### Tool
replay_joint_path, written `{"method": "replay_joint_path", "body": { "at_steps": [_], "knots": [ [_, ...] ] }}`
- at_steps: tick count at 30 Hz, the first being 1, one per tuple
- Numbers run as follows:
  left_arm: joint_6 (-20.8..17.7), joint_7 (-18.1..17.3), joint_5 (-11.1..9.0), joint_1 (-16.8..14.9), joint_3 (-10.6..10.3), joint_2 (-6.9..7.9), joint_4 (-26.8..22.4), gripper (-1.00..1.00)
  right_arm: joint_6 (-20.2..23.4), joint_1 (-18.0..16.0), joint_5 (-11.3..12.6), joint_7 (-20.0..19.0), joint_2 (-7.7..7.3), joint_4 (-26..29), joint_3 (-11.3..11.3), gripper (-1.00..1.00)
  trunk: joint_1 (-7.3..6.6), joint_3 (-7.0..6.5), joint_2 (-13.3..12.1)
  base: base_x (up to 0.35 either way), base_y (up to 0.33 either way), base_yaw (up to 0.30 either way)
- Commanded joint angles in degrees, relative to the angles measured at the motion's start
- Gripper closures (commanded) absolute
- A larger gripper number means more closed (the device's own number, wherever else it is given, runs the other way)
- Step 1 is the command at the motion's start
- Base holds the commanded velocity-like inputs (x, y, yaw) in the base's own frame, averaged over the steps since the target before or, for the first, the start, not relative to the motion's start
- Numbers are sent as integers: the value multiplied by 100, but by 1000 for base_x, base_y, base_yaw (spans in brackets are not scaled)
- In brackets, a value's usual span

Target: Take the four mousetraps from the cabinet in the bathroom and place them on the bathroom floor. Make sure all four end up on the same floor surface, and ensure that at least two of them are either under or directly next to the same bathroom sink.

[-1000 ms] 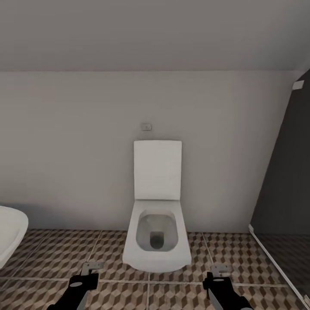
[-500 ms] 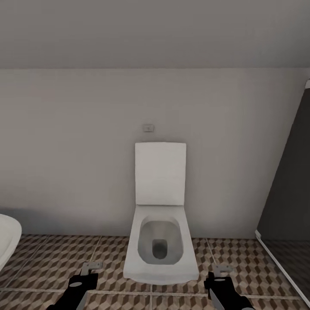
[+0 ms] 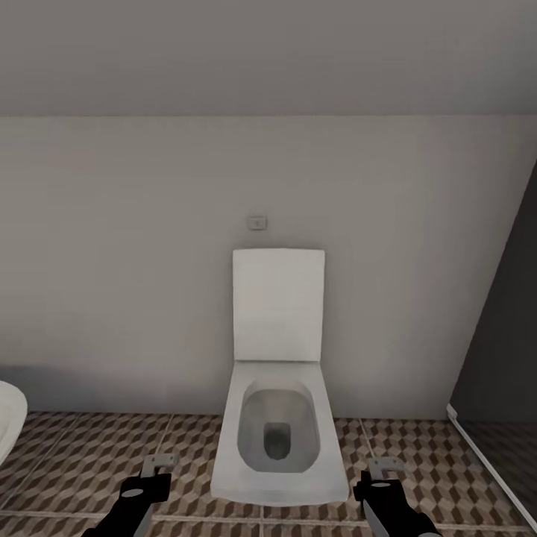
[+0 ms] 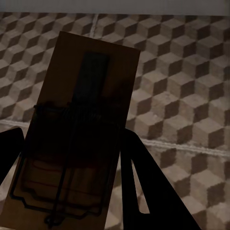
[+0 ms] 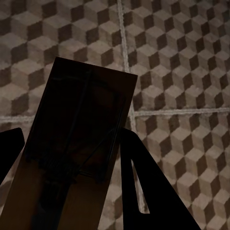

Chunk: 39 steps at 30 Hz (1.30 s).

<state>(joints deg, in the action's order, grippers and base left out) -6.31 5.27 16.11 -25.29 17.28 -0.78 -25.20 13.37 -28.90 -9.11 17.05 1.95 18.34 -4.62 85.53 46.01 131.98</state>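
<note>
The left hand (image 4: 72,191) is clamped on a mousetrap (image 4: 79,129): its two dark fingers (image 4: 143,187) stand either side of the board's near end, and the flat wooden board runs lengthwise straight out from between them, its long axis along the fingers and its far end pointing away over the bathroom floor (image 4: 191,86). The board's face is turned to the wrist camera, with the wire frame and a faint red outline at the gripped end and a dark bar running up the middle toward the free end. It hangs clear of the tiles, whose cube pattern and one pale grout line show beyond it.

The right hand (image 5: 67,191) likewise grips a second mousetrap (image 5: 76,148), dark fingers (image 5: 143,187) flanking its near end. This board also extends lengthwise away from the hand, slightly tilted across the view, its free end pointing out above a crossing of grout lines in the floor (image 5: 182,57). The wire parts show only dimly on the shadowed face.

In the head view the two hands sit low, the left hand (image 3: 153,470) and right hand (image 3: 382,471) each at the end of a black forearm, held over the patterned floor (image 3: 82,447). The boards are not clear to see from here. Between and beyond the hands stands a white toilet (image 3: 277,418) with its lid raised against a plain pale wall (image 3: 112,261), a small plate (image 3: 257,222) on the wall above it. The white rim of a basin (image 3: 9,418) shows at the far left, and a dark panel (image 3: 503,335) stands at the right.
</note>
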Motion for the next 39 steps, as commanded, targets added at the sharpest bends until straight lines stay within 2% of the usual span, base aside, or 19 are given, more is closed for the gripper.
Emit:
{"method": "replay_joint_path", "body": {
  "at_steps": [1, 19, 22, 25, 29, 39],
  "knots": [
    [-29, -25, 59, -2, 32, -7, -12, 100, 34, -1, -56, -9, 7, 11, -48, 100, -1, 6, 3, 9, 0, 0],
    [-37, 6, 59, -2, 39, -45, -20, 100, 48, -1, -54, 17, -30, 81, -48, 100, -1, 6, 3, 1, 0, 0],
    [-37, 8, 59, -2, 39, -45, -20, 100, 59, -1, -49, 33, -80, 160, -48, 100, -1, 6, 3, 0, 0, 0],
    [-37, 11, 59, -2, 42, -45, -20, 100, 66, -1, -29, 33, -232, 202, -55, 100, -1, 6, 3, 0, 0, 0],
    [-37, 10, 59, -2, 46, -45, -20, 100, 68, -1, -24, 34, -304, 217, -63, 100, 87, 78, 163, 0, 0, 0],
    [-45, 1, 52, -2, 56, -44, -12, 100, 69, -1, -37, 35, -300, 222, -65, 100, 306, 257, 564, 0, 0, 0]
  ]
}}
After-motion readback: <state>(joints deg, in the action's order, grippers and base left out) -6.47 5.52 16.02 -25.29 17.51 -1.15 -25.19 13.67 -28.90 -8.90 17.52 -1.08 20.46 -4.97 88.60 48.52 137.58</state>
